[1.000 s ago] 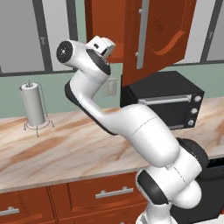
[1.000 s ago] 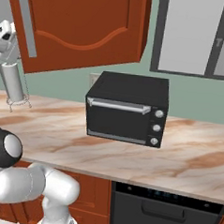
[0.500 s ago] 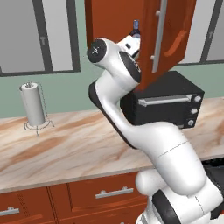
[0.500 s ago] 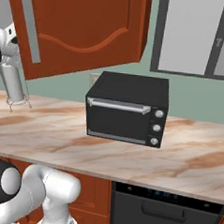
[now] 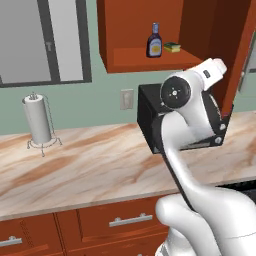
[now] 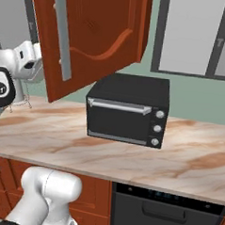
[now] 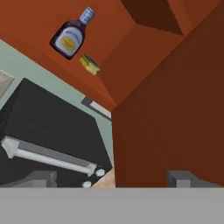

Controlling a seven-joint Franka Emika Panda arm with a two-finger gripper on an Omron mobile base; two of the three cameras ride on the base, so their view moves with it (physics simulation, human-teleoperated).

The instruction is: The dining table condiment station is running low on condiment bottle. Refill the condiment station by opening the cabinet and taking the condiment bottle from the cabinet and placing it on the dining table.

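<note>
One condiment bottle (image 5: 154, 41), dark with a yellow label and pale cap, stands upright on the shelf of the open cabinet (image 5: 145, 59), just beside a small yellow-green sponge (image 5: 172, 47). The cabinet door (image 6: 95, 35) hangs swung wide, its silver bar handle (image 6: 61, 34) facing the room. Below, a black toaster oven (image 6: 127, 109) sits on the marble counter (image 5: 90, 167), with a paper towel holder (image 5: 38, 121) well apart to its left. The robot's gripper (image 7: 111, 178) is spread wide and empty, close to the inner face of the door and apart from the bottle.
</note>
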